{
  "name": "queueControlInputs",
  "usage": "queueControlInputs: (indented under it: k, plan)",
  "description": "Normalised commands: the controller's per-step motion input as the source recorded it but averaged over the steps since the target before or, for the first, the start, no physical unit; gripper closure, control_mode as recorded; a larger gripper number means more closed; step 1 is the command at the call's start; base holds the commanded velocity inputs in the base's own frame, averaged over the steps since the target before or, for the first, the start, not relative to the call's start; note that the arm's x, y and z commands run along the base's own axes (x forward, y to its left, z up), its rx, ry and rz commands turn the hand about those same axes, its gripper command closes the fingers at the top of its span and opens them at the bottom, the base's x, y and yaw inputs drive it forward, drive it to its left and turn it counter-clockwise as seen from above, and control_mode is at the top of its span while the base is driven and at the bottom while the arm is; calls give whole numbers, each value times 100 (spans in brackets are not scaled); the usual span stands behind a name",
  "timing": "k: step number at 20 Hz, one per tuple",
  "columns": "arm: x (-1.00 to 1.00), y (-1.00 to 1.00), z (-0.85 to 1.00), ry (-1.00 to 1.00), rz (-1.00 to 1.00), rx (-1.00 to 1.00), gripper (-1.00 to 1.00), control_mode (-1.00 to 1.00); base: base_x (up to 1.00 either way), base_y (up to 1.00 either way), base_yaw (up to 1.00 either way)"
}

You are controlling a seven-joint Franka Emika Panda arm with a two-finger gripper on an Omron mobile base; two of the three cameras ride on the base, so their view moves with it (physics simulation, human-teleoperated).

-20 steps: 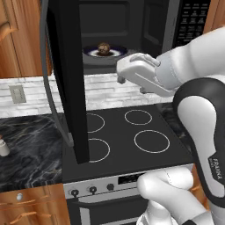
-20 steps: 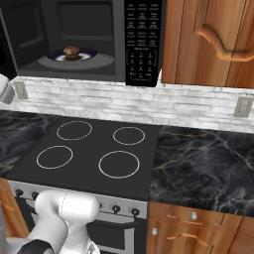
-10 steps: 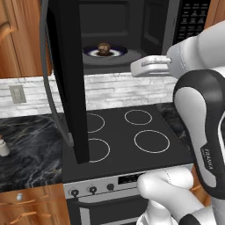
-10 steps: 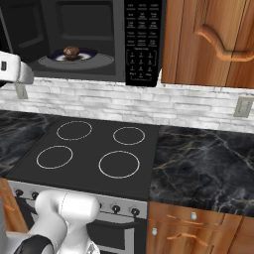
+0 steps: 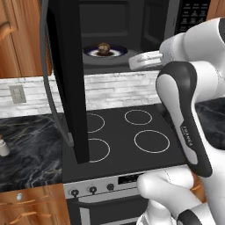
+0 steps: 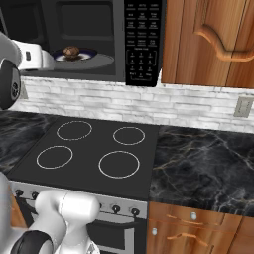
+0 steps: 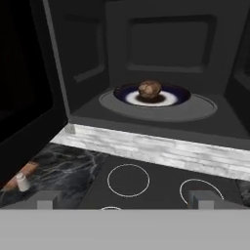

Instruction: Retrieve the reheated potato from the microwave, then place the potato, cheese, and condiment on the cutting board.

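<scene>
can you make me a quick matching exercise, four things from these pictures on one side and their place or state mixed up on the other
Things:
1. potato
2. microwave door
3. gripper
4. plate

Places or states:
A. swung wide open
B. on the turntable inside the microwave
C. sitting on the plate
D. open, in front of the microwave opening, above the stove

Pairs: 1-C, 2-A, 3-D, 4-B

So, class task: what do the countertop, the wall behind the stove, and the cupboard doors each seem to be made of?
Countertop: looks like polished black marble or granite, going by its pale veining. Wall behind the stove: seems to be whitish stone or brick tile, laid in thin staggered courses, matte. Cupboard doors: apparently warm reddish-brown wood with visible grain and a slight sheen, possibly varnished. All rendered, so these are looks only.
</scene>
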Motion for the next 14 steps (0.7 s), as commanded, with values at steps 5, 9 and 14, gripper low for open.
queueControlInputs:
  k: [5,9,14]
  plan:
    - [76,2,13,25,0,0,-100,-100,0,0,0]
    - [76,2,10,16,0,0,-100,-100,0,0,0]
    - [69,11,2,-5,0,-1,-100,-100,0,0,0]
